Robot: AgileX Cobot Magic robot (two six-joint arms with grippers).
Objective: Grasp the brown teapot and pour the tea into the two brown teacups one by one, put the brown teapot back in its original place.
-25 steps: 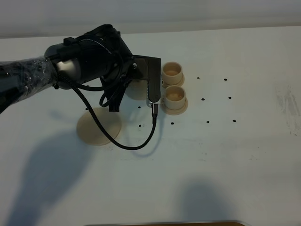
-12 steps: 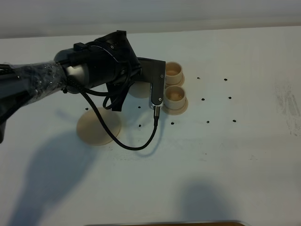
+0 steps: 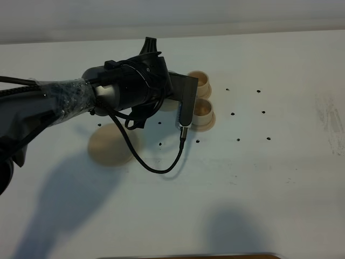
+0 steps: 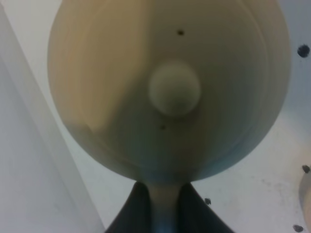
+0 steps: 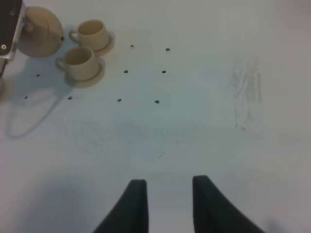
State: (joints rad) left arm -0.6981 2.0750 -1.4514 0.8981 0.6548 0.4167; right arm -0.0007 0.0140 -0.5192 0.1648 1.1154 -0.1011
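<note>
The brown teapot [image 4: 175, 89] fills the left wrist view, lid knob in the middle. My left gripper [image 4: 164, 188] is shut on its loop handle. In the high view the left arm [image 3: 135, 89] covers the teapot; only a tan sliver [image 3: 168, 104] shows just left of the two brown teacups [image 3: 198, 81] [image 3: 202, 110], which stand on their small saucers. The right wrist view shows the teapot [image 5: 41, 31] beside both cups [image 5: 92, 34] [image 5: 80, 63]. The large flat saucer [image 3: 110, 144] lies bare at the left. My right gripper [image 5: 169, 180] is open and empty over bare table.
A black cable [image 3: 156, 164] hangs in a loop from the left arm back up to the camera bracket on its wrist. Small black dots [image 3: 238, 140] mark the white table [image 3: 259, 178] right of the cups. A scuffed patch [image 5: 245, 92] lies further right.
The left arm has moved right and slightly back with the teapot, closer to the cups, and its wrist has turned. The cups and large saucer have not moved.
</note>
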